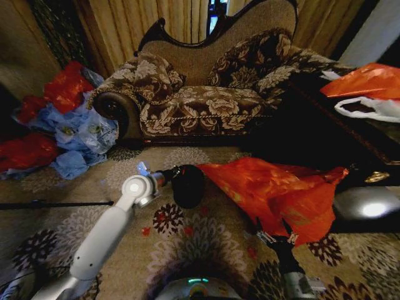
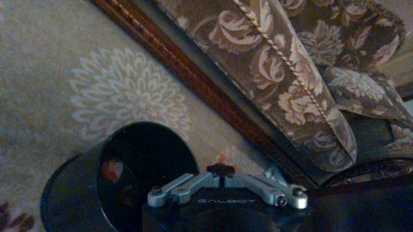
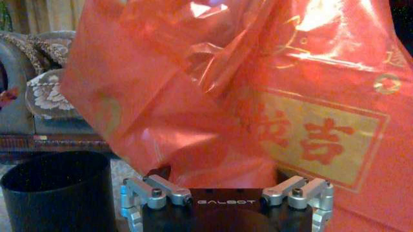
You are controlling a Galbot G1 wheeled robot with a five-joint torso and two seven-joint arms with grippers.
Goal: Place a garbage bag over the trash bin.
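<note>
Red-orange garbage bag [image 1: 275, 194] at open right gripper [image 1: 273, 235] jaws.

Trash bin [image 1: 187, 185] left of garbage bag [image 1: 281, 194] (sofa [image 1: 206, 100] behind).

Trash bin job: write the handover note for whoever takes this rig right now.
Left gripper: shut beside the trash bin, which stands upright on the carpet in front of the sofa.
Right gripper: open at the garbage bag, which is spread out just to the right of the bin.
Done: both things are brought side by side.
Left: the bag is not over the bin yet; its mouth has to be drawn over the rim and pulled down around the bin.
</note>
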